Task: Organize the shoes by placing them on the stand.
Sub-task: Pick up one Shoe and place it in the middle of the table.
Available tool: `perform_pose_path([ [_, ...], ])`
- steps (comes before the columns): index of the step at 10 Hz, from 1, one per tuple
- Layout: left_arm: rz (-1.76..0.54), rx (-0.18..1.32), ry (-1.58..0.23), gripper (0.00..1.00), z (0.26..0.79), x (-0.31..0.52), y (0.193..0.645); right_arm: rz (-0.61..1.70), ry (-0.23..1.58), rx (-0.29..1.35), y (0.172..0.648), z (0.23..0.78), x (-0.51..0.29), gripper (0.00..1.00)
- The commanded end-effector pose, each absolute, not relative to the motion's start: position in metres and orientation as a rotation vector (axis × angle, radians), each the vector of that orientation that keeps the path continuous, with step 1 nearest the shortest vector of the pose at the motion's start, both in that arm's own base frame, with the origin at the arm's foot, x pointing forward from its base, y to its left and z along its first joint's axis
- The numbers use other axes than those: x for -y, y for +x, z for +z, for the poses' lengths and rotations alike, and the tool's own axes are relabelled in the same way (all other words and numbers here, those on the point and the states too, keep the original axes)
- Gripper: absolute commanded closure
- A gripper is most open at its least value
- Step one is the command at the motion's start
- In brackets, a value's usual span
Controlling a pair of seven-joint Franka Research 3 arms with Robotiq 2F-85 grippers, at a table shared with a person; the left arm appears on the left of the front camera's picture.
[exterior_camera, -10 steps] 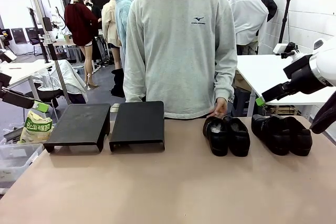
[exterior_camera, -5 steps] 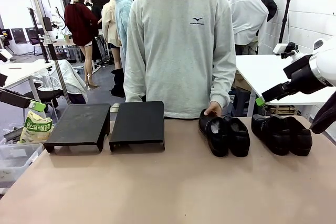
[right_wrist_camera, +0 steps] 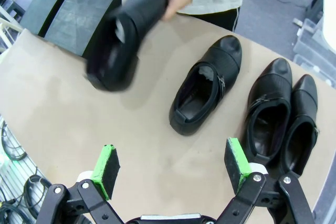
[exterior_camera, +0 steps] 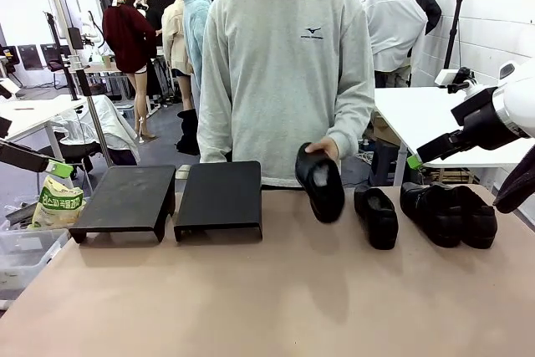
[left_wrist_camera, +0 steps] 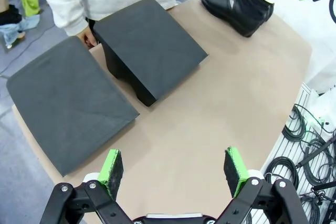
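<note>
Person's hand (exterior_camera: pixel 324 150) has one black shoe (exterior_camera: pixel 320 183) held up off the table (exterior_camera: pixel 251 298), near the closer black stand (exterior_camera: pixel 219 196) — its mate (exterior_camera: pixel 376 216) sits flat on the table, the other pair (exterior_camera: pixel 447 213) just beside it. Left gripper (left_wrist_camera: pixel 173 169) and right gripper (right_wrist_camera: pixel 170 167) hover — fingers spread, holding nothing.

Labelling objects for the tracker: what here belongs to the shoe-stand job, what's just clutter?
Job: held shoe; lone shoe; shoe pair; left stand; right stand.
Clutter: green-and-white bag; clear bin.
</note>
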State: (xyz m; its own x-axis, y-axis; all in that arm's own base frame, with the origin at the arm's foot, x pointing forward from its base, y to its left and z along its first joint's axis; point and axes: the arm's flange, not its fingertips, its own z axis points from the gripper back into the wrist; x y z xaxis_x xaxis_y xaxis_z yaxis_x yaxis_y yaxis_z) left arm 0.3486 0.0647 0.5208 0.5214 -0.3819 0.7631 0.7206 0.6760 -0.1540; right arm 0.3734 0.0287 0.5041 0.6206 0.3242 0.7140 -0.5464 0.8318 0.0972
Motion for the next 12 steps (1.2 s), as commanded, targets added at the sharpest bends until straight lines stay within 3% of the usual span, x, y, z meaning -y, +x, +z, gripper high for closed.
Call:
perform_pose_path([
  [1, -0.715, 0.78, -0.504, 0.0, 0.519, -0.067, 0.35, 0.515, 0.343, 0.749, 0.375, 0.502, -0.028, 0.0],
  [4, -0.715, 0.78, -0.504, 0.0, 0.519, -0.067, 0.35, 0.481, 0.274, 0.742, 0.38, 0.51, -0.023, 0.0],
  [6, -0.715, 0.78, -0.504, 0.0, 0.519, -0.067, 0.35, 0.439, 0.197, 0.695, 0.408, 0.52, -0.01, 0.0],
  [12, -0.715, 0.78, -0.504, 0.0, 0.519, -0.067, 0.35, 0.431, 0.04, 0.313, 0.517, 0.461, -0.004, 0.0],
])
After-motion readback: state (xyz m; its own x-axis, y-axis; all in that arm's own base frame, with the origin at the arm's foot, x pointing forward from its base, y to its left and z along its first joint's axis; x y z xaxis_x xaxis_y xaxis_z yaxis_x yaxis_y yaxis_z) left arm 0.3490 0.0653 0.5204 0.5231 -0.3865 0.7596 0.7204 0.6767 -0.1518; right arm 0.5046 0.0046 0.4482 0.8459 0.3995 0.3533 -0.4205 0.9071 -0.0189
